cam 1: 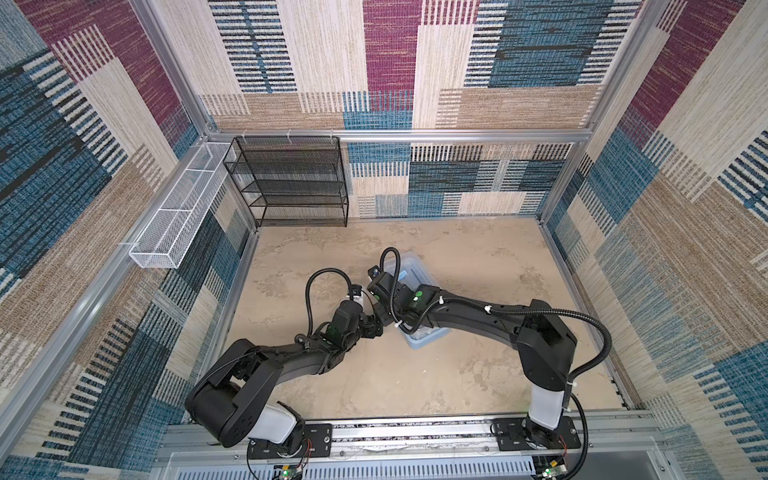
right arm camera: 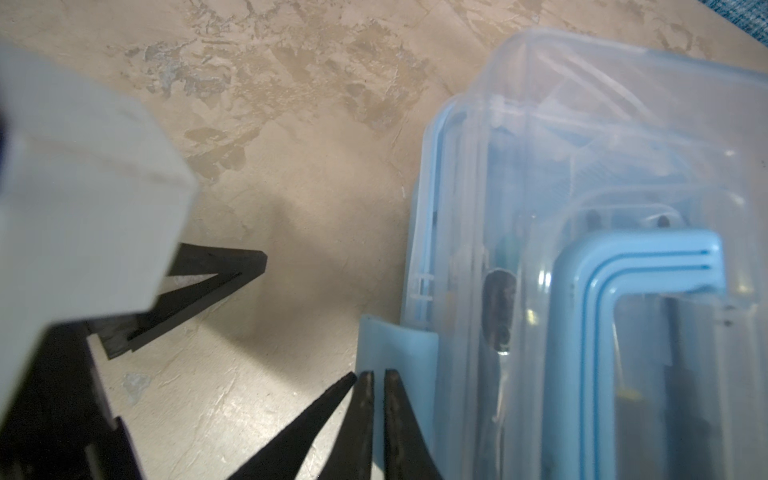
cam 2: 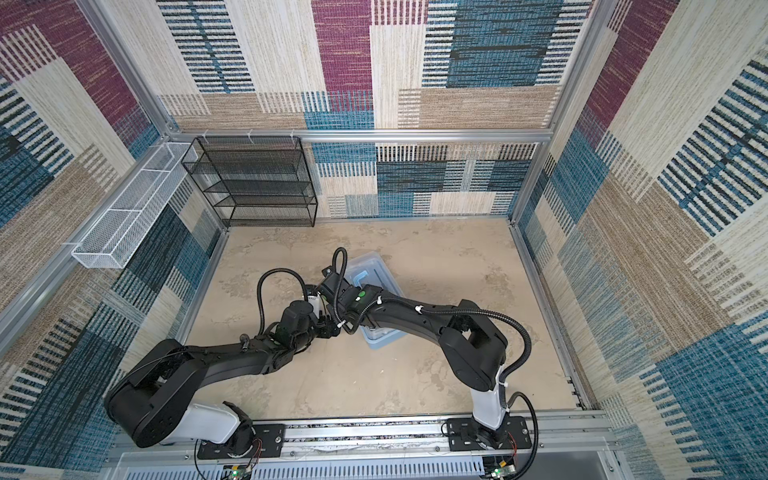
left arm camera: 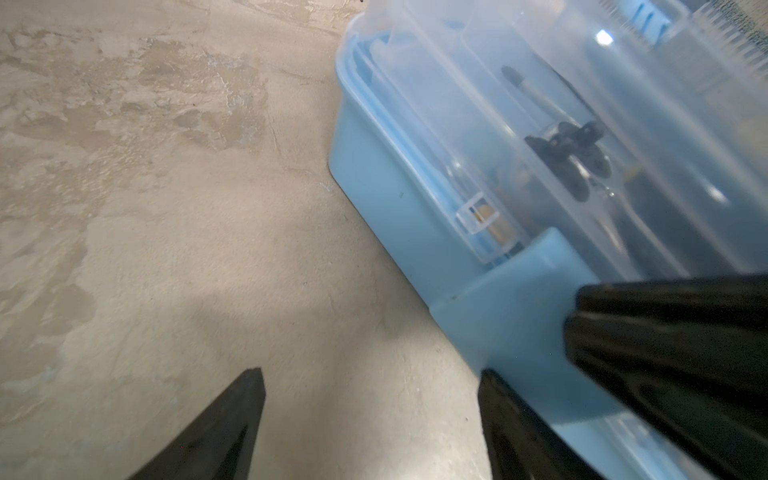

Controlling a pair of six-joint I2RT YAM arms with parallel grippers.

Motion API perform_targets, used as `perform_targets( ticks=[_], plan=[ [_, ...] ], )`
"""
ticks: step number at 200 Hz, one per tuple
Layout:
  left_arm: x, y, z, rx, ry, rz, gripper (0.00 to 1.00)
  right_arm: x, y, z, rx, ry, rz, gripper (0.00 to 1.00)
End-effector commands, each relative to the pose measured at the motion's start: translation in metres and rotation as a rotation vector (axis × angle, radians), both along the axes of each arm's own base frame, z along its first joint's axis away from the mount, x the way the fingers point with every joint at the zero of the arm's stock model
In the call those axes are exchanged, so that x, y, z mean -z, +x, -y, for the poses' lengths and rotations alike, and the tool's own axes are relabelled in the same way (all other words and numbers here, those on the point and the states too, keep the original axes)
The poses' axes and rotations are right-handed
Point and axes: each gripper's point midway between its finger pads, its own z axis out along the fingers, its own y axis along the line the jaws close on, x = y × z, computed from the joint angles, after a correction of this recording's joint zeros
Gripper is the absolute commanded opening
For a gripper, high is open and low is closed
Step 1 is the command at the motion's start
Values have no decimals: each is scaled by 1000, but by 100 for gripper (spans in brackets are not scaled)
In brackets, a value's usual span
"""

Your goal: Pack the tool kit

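Observation:
The tool kit is a light-blue toolbox (cam 1: 424, 336) (cam 2: 380, 338) with its clear lid down, lying mid-table under both wrists. Dark tools (left arm camera: 565, 153) show through the lid, and its light-blue handle (right arm camera: 644, 266) lies flat on top. My right gripper (right arm camera: 378, 374) (cam 1: 388, 319) is shut, its tips pressed against the light-blue side latch (right arm camera: 399, 349) (left arm camera: 519, 291). My left gripper (left arm camera: 372, 374) (cam 1: 376, 323) is open beside the same side of the box. One of its fingers (left arm camera: 519, 424) is at the latch's edge and the other is over bare table. Nothing is between its fingers.
A black mesh shelf rack (cam 1: 291, 183) stands at the back left against the wall. A long white mesh basket (cam 1: 178, 212) hangs on the left rail. Metal frame rails (cam 1: 582, 332) bound the beige table (cam 1: 478, 257) on all sides.

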Motion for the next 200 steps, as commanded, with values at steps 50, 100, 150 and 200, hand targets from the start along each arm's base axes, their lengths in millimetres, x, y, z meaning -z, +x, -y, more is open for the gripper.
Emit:
perform_targets(
  ticks=[50, 100, 150, 200],
  plan=[
    [-7, 4, 6, 2, -38, 19, 84, 9, -2, 18, 44, -73, -6, 11],
    [-6, 5, 5, 0, -38, 17, 84, 9, -2, 15, 39, -65, -7, 11],
    [-6, 5, 6, 1, -45, 17, 84, 10, -2, 16, 44, -67, -8, 11],
    [-9, 4, 6, -1, -52, 23, 84, 7, -2, 15, 44, -58, -5, 11]
  ],
)
